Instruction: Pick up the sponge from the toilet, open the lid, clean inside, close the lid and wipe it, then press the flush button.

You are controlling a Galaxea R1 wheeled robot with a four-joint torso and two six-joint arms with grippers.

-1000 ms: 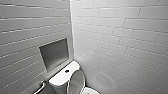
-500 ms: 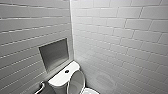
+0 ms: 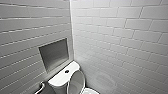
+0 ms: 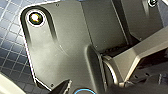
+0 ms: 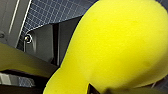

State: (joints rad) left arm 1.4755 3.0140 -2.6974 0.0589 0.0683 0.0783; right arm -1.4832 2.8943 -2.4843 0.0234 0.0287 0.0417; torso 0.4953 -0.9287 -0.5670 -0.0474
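The white toilet [image 3: 60,81] stands in the corner at the bottom of the head view. On its flat tank cover sits the small dark flush button [image 3: 66,71]. The oval lid [image 3: 76,82] stands raised against the tank, with the bowl's rim [image 3: 88,91] just below it. In the right wrist view the bright yellow sponge [image 5: 115,50] looms large and very close to the camera, and my right gripper is shut on it. Nothing is in my left gripper, which is open.
A grey recessed niche [image 3: 53,53] is set in the left tiled wall above the tank. A chrome grab bar [image 3: 40,88] curves beside the toilet at the lower left. White tiled walls meet in a corner behind the tank. Dark small-tiled floor [image 4: 10,50] lies below.
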